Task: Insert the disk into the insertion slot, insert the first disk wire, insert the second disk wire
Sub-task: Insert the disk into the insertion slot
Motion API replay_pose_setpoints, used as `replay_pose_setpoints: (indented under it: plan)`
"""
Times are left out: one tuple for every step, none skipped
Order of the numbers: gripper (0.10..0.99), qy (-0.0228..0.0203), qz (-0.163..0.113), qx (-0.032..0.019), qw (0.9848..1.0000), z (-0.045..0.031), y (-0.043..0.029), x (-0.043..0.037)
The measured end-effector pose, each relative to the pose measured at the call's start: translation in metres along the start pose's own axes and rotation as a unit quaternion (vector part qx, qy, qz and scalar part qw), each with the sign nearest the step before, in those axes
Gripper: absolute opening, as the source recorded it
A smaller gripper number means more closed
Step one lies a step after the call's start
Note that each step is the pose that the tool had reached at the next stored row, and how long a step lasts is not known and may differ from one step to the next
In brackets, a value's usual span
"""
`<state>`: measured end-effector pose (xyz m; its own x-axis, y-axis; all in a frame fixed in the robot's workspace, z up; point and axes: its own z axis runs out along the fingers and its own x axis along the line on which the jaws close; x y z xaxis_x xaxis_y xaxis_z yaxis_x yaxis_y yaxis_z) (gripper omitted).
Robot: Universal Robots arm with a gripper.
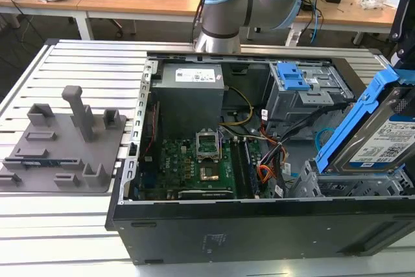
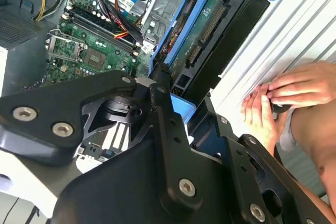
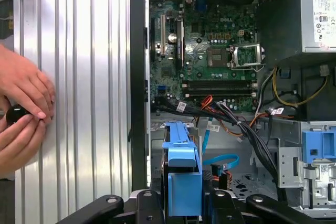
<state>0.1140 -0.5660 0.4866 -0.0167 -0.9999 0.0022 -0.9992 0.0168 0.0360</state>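
The disk (image 1: pixel 384 142) is tilted steeply at the exterior view's right, label up, with its blue carrier (image 1: pixel 353 118) framing it. Its lower end sits just over the insertion slot (image 1: pixel 363 186), the low grey cage in the near corner of the open computer case (image 1: pixel 259 228). I cannot tell whether the two touch. In the second wrist view the disk (image 2: pixel 210 30) shows its circuit-board underside. There the hand (image 2: pixel 184 92) is pinching the disk's end, with black fingers (image 2: pixel 159 85) pressed against the carrier. In the first wrist view the hand (image 3: pixel 182 205) grips the carrier's blue end plate from both sides.

Behind the slot stands the taller cage (image 1: pixel 311 98) with a blue tab (image 1: pixel 292 76). A bundle of orange and black wires (image 1: pixel 269 167) lies between the slot and the motherboard (image 1: pixel 201 160), and the grey power supply (image 1: pixel 191 95) stands beyond the board.

The case rests on a slatted metal bench (image 1: pixel 65 63), beside a grey moulded fixture (image 1: pixel 65 141). A person's hands (image 3: pixel 23 111) rest on the bench next to the case, holding a small black object (image 3: pixel 17 114).
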Motion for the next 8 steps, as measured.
replay_pose_setpoints:
  plan:
    - [0.365,-0.0008,0.0,0.0021,1.0,-0.0001,0.0002,0.0]
    - [0.365,-0.005,-0.002,0.0059,1.0,0.0,0.0008,0.0001]
    - [0.365,-0.015,-0.002,0.0083,0.9998,0.0,0.0014,0.0]
    - [0.365,-0.0187,-0.002,0.0087,0.9998,0.0,0.0017,0.0]
    - [0.365,-0.0226,-0.003,0.0091,0.9997,0.0001,0.0021,0.0001]
    - [0.365,-0.0287,-0.003,0.0102,0.9995,0.0001,0.0028,0.0001]
    - [0.365,-0.03,-0.004,0.0105,0.9995,0.0001,0.0029,0.0]
    - [0.365,-0.0299,-0.004,0.0105,0.9995,0.0001,0.0029,0.0]
